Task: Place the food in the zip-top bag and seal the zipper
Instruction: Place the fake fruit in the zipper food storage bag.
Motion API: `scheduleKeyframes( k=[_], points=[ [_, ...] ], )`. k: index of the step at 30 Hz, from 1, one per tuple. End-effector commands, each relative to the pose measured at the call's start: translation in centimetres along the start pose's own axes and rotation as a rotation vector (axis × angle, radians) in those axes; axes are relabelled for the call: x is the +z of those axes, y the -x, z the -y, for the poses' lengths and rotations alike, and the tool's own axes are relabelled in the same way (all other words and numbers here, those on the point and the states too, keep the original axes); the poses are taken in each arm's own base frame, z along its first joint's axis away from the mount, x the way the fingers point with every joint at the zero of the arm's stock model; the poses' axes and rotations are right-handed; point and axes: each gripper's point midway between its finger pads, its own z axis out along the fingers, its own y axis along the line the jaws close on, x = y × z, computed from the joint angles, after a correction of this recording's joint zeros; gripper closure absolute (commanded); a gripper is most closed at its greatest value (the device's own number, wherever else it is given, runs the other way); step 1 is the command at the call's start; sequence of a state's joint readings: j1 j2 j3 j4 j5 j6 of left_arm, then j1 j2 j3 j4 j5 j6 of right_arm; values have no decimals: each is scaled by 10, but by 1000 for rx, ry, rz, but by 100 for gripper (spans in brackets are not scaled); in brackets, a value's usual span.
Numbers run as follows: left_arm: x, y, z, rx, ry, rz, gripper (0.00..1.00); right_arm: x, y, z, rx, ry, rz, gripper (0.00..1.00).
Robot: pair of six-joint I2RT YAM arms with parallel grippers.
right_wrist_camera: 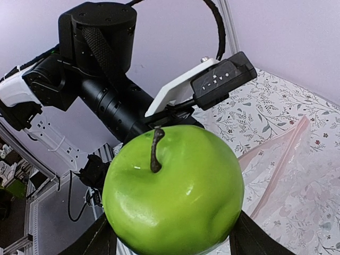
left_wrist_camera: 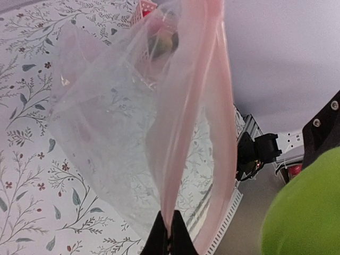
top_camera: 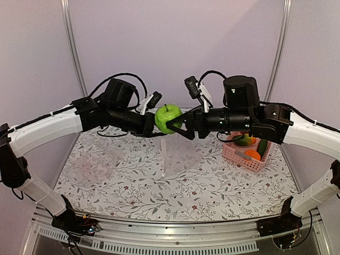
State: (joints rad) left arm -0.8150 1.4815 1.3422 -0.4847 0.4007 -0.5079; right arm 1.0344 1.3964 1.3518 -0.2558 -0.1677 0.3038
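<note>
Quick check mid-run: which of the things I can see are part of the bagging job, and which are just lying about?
Job in hand:
green apple in the right pincer
zip-top bag hanging from the left pincer, with its zipper
mango, cucumber, orange, not yet bagged

Lying about:
pink basket
hazy plastic film
floral tablecloth

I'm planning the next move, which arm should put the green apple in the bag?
Right: the right gripper holds the green apple, while the left gripper is occupied pinching the edge of the zip-top bag, holding it up.
</note>
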Motion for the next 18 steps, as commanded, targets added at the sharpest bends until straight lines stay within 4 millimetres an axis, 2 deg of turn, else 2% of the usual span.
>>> scheduleKeyframes(
  k=[1, 5, 18],
  points=[
    [-9, 12, 20, 29, -42, 46, 100, 8, 0, 15, 18, -78, 35, 33],
    [-12, 13, 26, 33, -59, 53, 100, 10, -8, 30, 32, -144, 29, 33],
    [-21, 15, 39, 52, -110, 75, 100, 13, -23, 57, 38, -277, 0, 33]
  ],
)
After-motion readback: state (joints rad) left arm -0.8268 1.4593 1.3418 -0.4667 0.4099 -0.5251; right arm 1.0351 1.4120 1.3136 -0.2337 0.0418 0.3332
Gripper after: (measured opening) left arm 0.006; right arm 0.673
